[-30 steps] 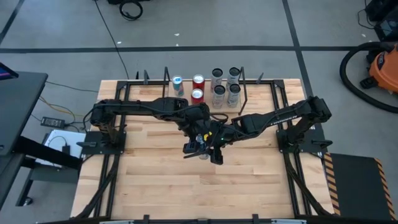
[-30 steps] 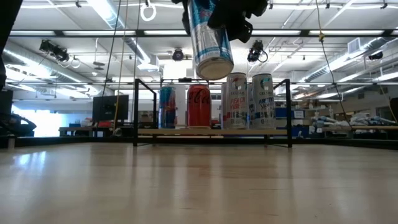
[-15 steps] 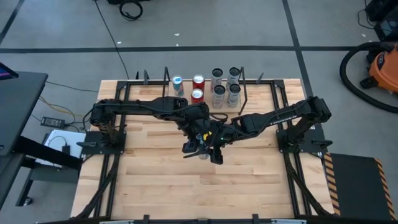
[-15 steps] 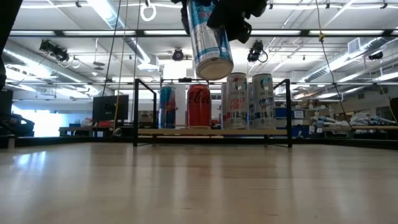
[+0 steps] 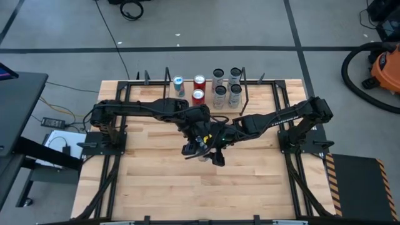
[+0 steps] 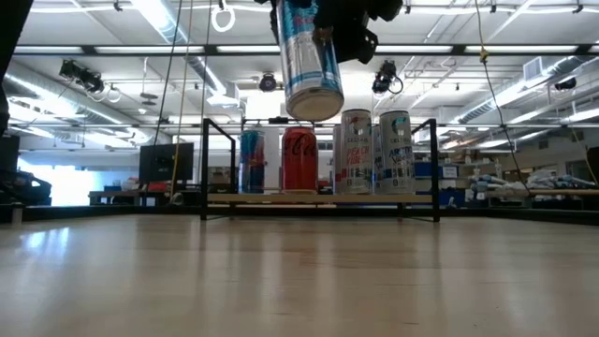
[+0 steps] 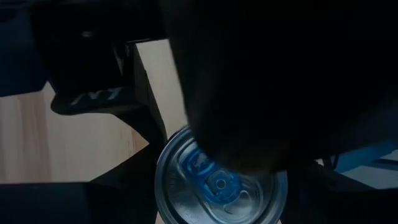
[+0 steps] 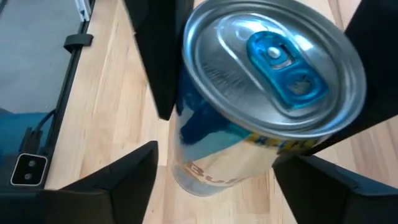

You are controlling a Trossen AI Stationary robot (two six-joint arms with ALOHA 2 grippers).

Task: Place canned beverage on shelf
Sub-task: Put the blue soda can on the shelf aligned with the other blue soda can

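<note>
A slim silver-and-blue can [image 6: 309,56] hangs high above the middle of the table, where both grippers meet. My left gripper [image 5: 196,146] is shut on it near its top. My right gripper [image 8: 214,168] is open, with one finger on either side of the can's upper body; I cannot tell whether they touch it. The can's blue-tabbed top shows in both wrist views [image 7: 217,180]. The shelf [image 6: 318,197] stands at the table's far edge and holds several cans [image 5: 215,87]. My left gripper pinches the can just under its top rim [image 8: 189,87] between its two fingers [image 8: 152,56], which come from above, slanting down. The can hangs below them, nearly upright and clear of the table.
On the shelf a blue can [image 6: 251,161] and a red can [image 6: 299,161] stand to the left, and tall silver cans [image 6: 374,152] to the right. Black upright rods [image 6: 203,168] mark the shelf's corners. Bare wood tabletop [image 5: 187,187] lies toward the near edge.
In the last half second the can has moved only very slightly toward the table's left edge and hangs at much the same slight tilt. The left gripper has shifted slightly left with it.
</note>
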